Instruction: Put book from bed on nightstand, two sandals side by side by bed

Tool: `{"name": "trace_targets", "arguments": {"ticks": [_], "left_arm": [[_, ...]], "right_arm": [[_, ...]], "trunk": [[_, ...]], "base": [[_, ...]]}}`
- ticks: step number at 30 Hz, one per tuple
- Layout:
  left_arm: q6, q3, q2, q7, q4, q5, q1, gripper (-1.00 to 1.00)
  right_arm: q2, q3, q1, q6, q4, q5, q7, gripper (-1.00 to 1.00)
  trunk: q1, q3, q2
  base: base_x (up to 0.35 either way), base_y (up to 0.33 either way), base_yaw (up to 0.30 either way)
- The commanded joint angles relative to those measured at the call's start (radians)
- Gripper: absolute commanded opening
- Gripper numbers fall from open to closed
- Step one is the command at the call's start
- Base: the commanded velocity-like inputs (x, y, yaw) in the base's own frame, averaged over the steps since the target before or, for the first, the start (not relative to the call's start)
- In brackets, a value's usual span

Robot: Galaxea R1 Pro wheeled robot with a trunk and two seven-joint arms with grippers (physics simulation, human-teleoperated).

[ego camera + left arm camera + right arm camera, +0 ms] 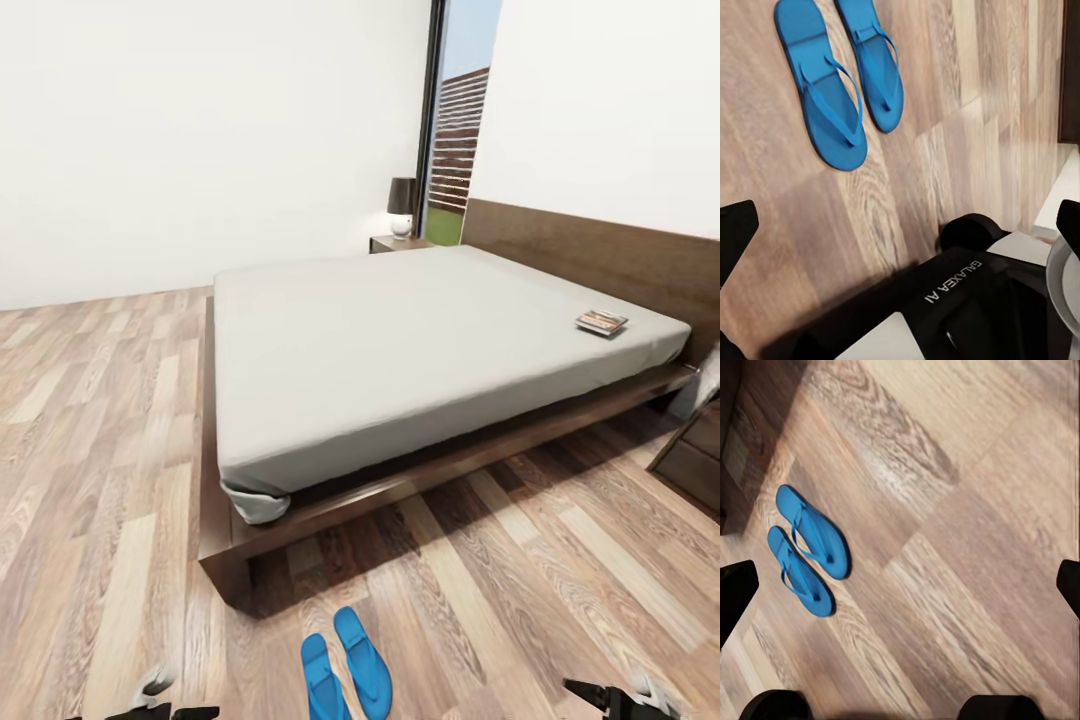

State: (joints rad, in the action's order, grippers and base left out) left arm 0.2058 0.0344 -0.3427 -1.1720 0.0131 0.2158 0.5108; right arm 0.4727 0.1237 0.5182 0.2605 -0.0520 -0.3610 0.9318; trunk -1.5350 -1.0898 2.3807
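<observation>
Head view: the bed [420, 350] fills the middle of the room; the book [601, 322] lies flat on the mattress near its far right corner, close to the headboard. The nightstand [397, 243] with lamp stands at the far side by the window. The two sandals [346, 668] lie on the wood floor [100, 450] just off the bed's near corner, side by side, almost touching, toes the same way. Sandal part looks done; the book is what remains.

Judgement: roll along the right flank of the bed to bring the book within reach, then come down flat on the thin cover and pinch an edge.

Left gripper [900, 225] and right gripper [900, 585]: fingertips show at opposite frame edges, jaws spread wide, holding nothing, touching nothing.
</observation>
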Motion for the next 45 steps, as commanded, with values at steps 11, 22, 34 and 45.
{"name": "trace_targets", "arguments": {"ticks": [11,22,34,45], "left_arm": [[0.011,0.004,0.003,-0.006,0.001,0.007,0.0,1.0],[0.011,0.004,0.004,-0.009,0.001,0.007,0.0,1.0],[0.011,0.004,0.008,-0.009,0.001,0.007,0.0,1.0],[0.011,0.004,0.008,-0.01,0.001,0.007,0.0,1.0]], "right_arm": [[0.0,0.008,0.001,0.012,-0.003,-0.001,0.002,1.0],[0.0,0.008,0.001,0.012,-0.003,-0.001,0.003,1.0],[0.0,0.008,0.001,0.013,-0.003,-0.001,0.003,1.0],[0.0,0.007,0.001,0.013,-0.003,-0.001,0.003,1.0]], "trunk": [[0.0,-0.001,0.0],[0.0,-0.001,0.0],[0.0,-0.001,0.0],[0.0,-0.001,0.0]], "base": [[0.0,0.0,-0.258],[0.0,0.0,-0.258],[0.0,-0.018,-0.249],[0.0,-0.099,-0.193]]}}
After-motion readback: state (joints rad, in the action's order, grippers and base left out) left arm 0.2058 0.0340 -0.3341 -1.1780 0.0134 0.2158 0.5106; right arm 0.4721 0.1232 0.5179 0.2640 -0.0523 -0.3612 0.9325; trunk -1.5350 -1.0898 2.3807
